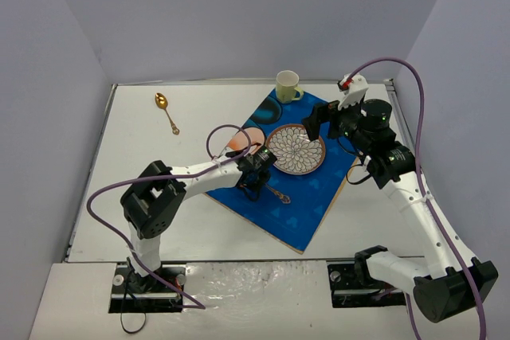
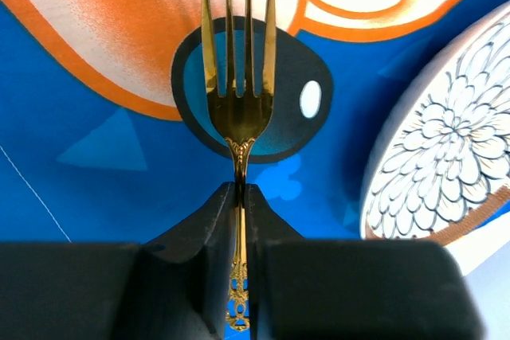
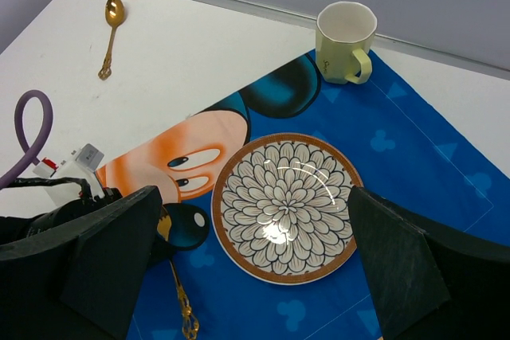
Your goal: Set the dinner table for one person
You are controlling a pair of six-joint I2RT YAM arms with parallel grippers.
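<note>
Left fingers pinched narrow on fork at mid-handle, tines over mat, beside plate. Fork looks light, stiff and slick; the thin handle will likely pivot, so clamp its flat faces. Right fingers wide, empty, above plate. Desk lies under mat; spoon on its bare far-left part.

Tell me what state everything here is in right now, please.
fork: gripped by its handle, tines out over the placemat.
plate: upright, empty, on the placemat.
mug: upright, empty, at the placemat's far corner.
spoon: lying on the bare dinner table, off the placemat.
placemat: flat, set at an angle.
left end effector: shut on the fork.
right end effector: open, above the plate, holding nothing.
</note>
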